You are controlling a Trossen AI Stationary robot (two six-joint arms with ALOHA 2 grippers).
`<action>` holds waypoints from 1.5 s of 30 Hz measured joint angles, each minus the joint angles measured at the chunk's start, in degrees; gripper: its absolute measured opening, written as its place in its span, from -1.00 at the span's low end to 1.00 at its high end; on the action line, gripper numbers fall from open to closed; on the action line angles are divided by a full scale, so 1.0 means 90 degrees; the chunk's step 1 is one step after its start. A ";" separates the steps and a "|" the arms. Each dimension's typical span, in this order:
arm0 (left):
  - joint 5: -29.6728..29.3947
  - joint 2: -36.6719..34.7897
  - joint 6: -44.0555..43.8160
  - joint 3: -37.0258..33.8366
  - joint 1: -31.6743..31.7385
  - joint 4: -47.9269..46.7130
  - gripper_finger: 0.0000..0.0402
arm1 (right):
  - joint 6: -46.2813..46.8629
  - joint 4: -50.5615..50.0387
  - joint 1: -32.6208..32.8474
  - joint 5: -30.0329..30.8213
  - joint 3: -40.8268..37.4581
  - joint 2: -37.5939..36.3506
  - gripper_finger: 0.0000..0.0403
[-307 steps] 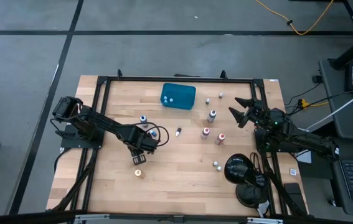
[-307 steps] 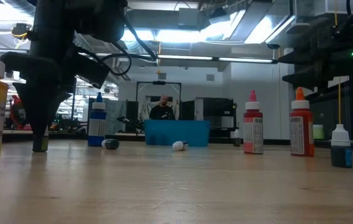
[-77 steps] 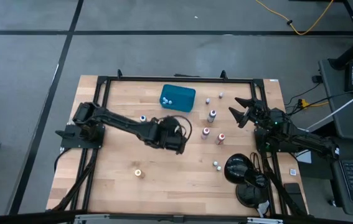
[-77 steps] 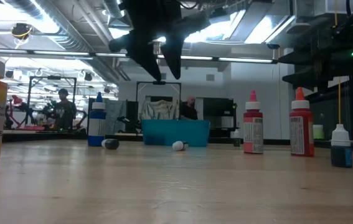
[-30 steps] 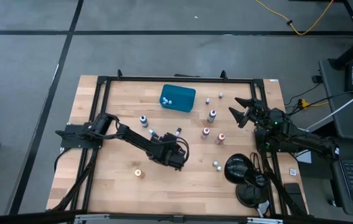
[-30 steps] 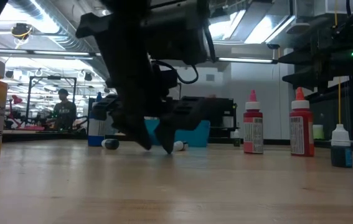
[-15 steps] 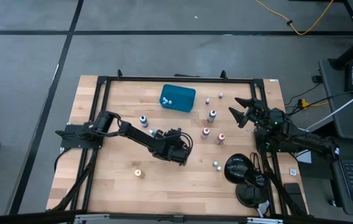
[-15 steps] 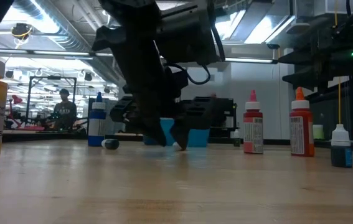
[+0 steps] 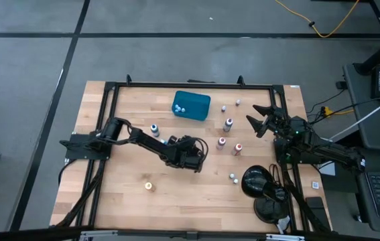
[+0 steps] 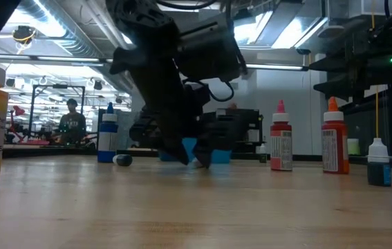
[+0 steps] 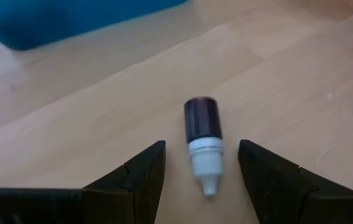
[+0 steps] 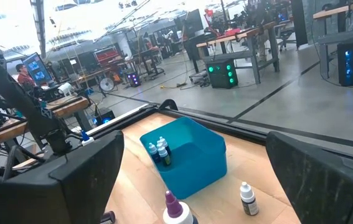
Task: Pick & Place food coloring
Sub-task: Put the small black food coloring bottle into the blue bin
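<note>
1. The left gripper (image 11: 201, 168) is hanging low over the middle of the desk (image 9: 109, 194), because a dark vial (image 11: 202, 140) is lying on its side there, white cap pointing back toward the wrist, right in the gap between the fingers (image 11: 140, 174).
2. Those fingers are standing partly open, one either side of the cap end, and they are touching nothing — bare wood is showing on both sides of the vial.
3. The teal tray (image 9: 192, 104) is sitting toward the far edge with a few small bottles (image 12: 160, 151) already in it, so that looks like the drop-off.
4. More food coloring is standing loose on the desk: red-filled bottles (image 10: 281, 145) to the right, a blue bottle (image 10: 108, 133) to the left.
5. The right gripper (image 9: 262, 119) is waiting at the desk's right edge, spread wide and gripping nothing.
</note>
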 joint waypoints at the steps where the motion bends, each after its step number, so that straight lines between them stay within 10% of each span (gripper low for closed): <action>1: 0.0003 0.0000 0.0087 0.0000 0.0022 0.0059 -0.01 | 0.0000 -0.0001 -0.0001 0.0000 0.0000 0.0000 0.95; 13: 0.0133 0.0000 0.0209 0.0000 0.0112 0.0212 -0.04 | -0.0002 -0.0001 0.0000 0.0000 0.0000 0.0000 0.95; 29: 0.0384 -0.0048 0.0264 0.0050 -0.0018 0.0108 -0.69 | 0.0000 0.0000 0.0000 0.0000 0.0000 0.0000 0.95; 45: 0.1844 -0.1163 0.2057 0.1840 -0.0366 -0.3315 -0.68 | -0.0001 -0.0004 -0.0002 0.0000 0.0000 -0.0002 0.95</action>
